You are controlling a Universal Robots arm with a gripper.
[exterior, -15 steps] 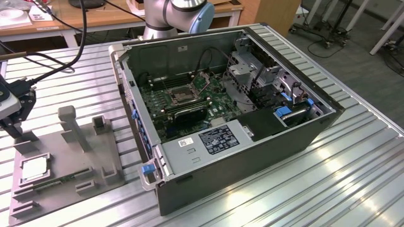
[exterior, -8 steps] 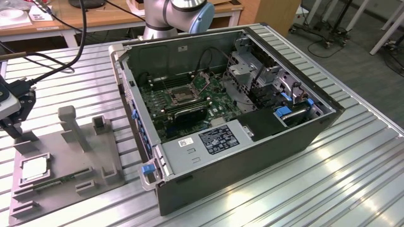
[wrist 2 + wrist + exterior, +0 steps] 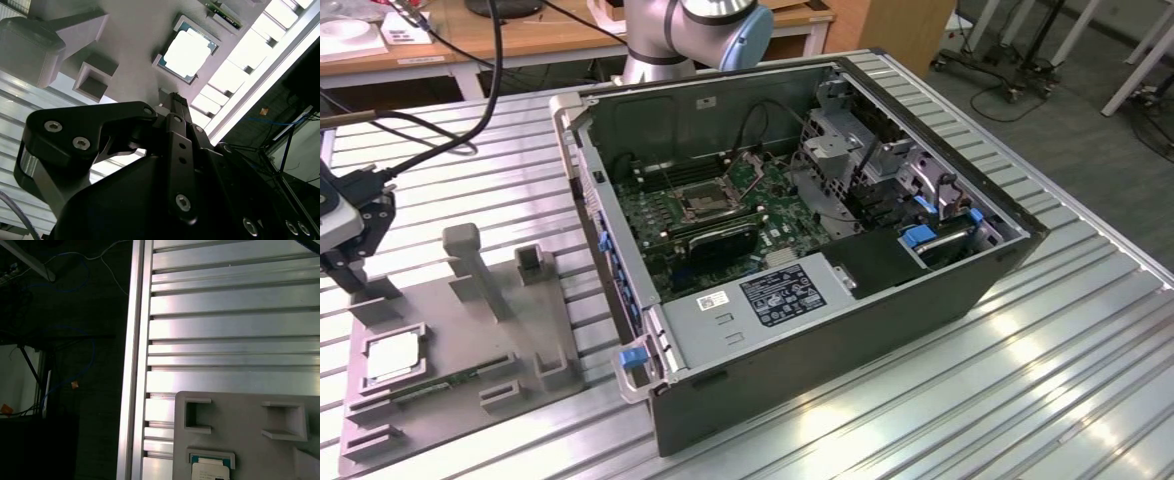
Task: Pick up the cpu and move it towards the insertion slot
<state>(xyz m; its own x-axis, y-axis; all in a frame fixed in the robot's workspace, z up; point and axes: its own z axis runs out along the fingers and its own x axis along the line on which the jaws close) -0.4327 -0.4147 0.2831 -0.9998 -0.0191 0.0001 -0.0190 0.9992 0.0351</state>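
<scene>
**Cpu on its tray, gripper clenched empty beside it**

Ribbed aluminium table (image 3: 947, 400) carries two things: an open computer case (image 3: 854, 330) lying on its side in the middle, and a grey fixture plate (image 3: 447, 315) toward the exterior view's left. The cpu (image 3: 394, 357) lies flat in a square pocket of that plate, silvery top up, with a narrow green circuit strip (image 3: 438, 385) just beside it. Both wrist views also show the chip seated in its pocket (image 3: 189, 50) (image 3: 212, 471).

At the exterior view's left edge the gripper (image 3: 347, 285) hangs over the far corner of the plate, near the cpu but apart from it. In the second wrist view its black tips (image 3: 176, 100) are drawn together with nothing between them, stopping just short of the chip's pocket. Whether they touch the plate cannot be told.

Well apart from all this, the insertion slot (image 3: 704, 205) sits inside the case, a dark square in a shiny metal frame on the green board.
</scene>
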